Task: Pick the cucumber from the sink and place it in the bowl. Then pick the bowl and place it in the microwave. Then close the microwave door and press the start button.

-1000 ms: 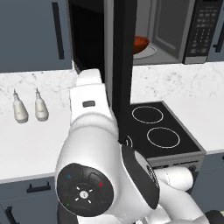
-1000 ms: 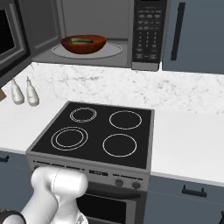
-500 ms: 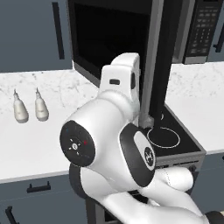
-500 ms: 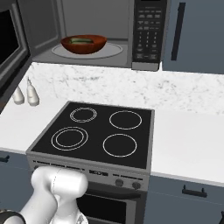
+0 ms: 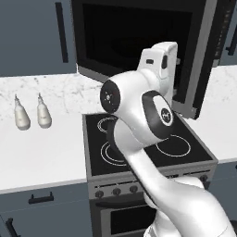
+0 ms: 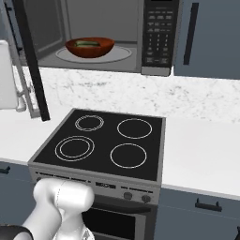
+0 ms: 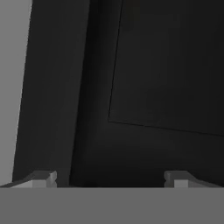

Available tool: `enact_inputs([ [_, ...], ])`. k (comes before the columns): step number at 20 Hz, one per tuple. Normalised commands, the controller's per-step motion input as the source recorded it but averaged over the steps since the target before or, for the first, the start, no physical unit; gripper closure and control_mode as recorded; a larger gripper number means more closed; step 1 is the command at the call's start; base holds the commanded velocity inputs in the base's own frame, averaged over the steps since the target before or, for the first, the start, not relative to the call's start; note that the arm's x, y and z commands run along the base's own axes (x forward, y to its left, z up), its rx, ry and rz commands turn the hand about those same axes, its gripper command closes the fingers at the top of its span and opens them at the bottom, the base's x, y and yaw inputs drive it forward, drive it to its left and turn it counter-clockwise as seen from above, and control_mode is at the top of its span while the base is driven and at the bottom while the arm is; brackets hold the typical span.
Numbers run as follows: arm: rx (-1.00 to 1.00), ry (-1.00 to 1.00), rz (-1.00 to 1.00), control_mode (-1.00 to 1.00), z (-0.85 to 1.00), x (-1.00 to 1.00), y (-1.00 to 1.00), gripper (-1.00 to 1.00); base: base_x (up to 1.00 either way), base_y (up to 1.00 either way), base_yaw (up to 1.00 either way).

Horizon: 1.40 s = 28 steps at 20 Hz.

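In the left base view, you look over a white marbled tabletop with a black four-ring cooktop set into it, grey-blue cabinet fronts below and above. Two small pale shakers stand side by side on the tabletop to the left of the cooktop. The microwave door stands swung out above the cooktop, its wide dark window facing you, and the white arm rises in front of it with the hand up against the door's right part.

In the right base view, you see the microwave open above the marbled backsplash, its keypad panel on the right. The bowl (reddish-brown here) sits on the round plate inside the cavity, with the cucumber lying in it as a thin green strip. The door's dark edge hangs at the left, over the tabletop beside the stove. A grey-blue cabinet with a dark handle stands right of the microwave.

In the hand view, the jaws are spread wide with nothing between them, and both tips point at the black door panel close ahead (a faint darker window outline shows on it). A pale grey strip runs along the left edge.
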Motion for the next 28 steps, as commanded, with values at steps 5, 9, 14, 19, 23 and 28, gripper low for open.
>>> enact_inputs([
  [5, 0.0, 0.02, -0.07, -1.0, 0.0, 1.0, -1.0, -1.0, 0.0, 0.0, 0.0],
  [9, 0.0, 0.01, 0.0, -1.0, 0.0, 1.0, -0.88, -1.0, 0.0, 0.0, 0.0],
  [14, 0.02, 0.0, 0.12, -1.0, 0.0, 1.0, -0.47, -1.0, 0.0, 0.0, 0.0],
  [19, 0.01, 0.0, 0.23, -1.0, 0.0, 1.0, -0.08, -1.0, 0.0, 0.0, 0.0],
  [23, 0.0, 0.0, 0.32, -1.0, 0.0, 1.0, 0.0, -1.0, 0.0, 0.0, 0.0],
  [28, 0.0, 0.0, 0.33, -1.0, -0.01, 0.89, 0.0, -1.0, 0.0, 0.0, 0.0],
])
